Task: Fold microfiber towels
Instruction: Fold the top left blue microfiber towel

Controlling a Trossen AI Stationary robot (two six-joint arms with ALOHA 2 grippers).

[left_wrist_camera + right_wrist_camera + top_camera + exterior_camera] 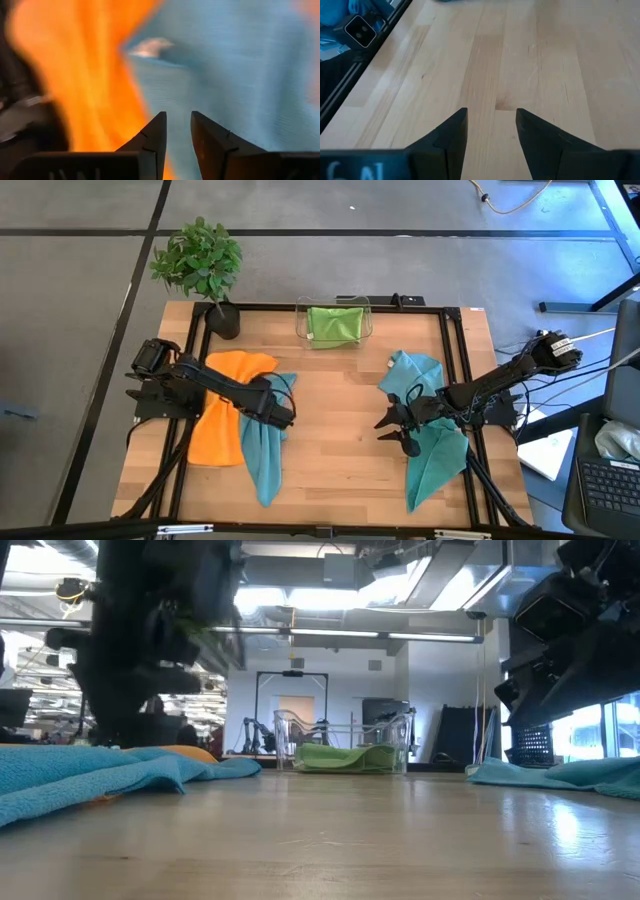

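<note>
Nearest us in the low view runs the pale wooden table, bare boards in front, framed in black rails seen from above. On it we count four microfiber towels: a teal towel lying partly over an orange towel on the left, a second teal towel on the right, and a lime green towel inside the clear plastic bin at the far edge. One potted plant stands at the far left corner.

We see two arms. Our left gripper sits low over the teal and orange cloth, its fingers slightly parted with nothing between them. Our right gripper hovers over bare wood just beside the second teal towel, jaws spread and empty.

Beyond the table we see a grey floor, ceiling lights, and an open workshop room.
</note>
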